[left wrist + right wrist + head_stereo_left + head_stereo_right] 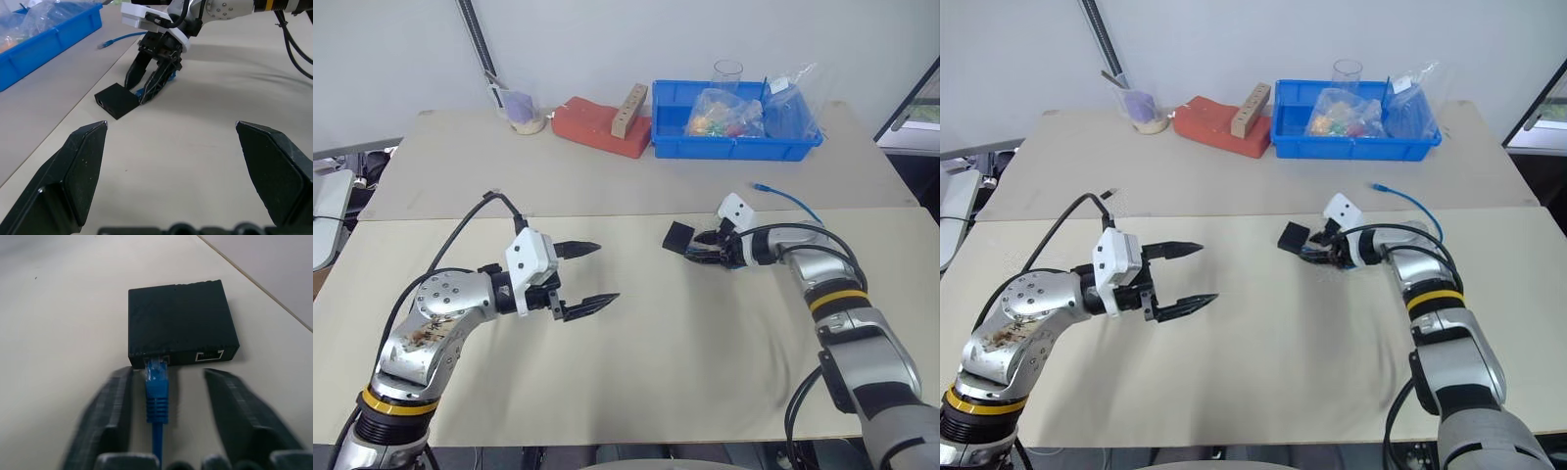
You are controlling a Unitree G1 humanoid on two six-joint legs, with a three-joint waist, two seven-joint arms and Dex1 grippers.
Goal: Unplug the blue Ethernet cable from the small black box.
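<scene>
Small black box [181, 323] lies on the table, blue Ethernet cable [157, 396] plugged into it. Right gripper [168, 396] straddles the plug, fingers narrowed but not touching. Left gripper [587, 279] hangs nearby, spread wide.

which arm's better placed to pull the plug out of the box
Right. The right gripper already straddles the blue cable at its plug, right at the box. The left gripper hangs open, well away.

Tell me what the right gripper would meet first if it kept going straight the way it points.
Probably the black box: it lies just ahead of the right gripper, whose fingers flank the blue cable's plug, still seated in the box.
</scene>
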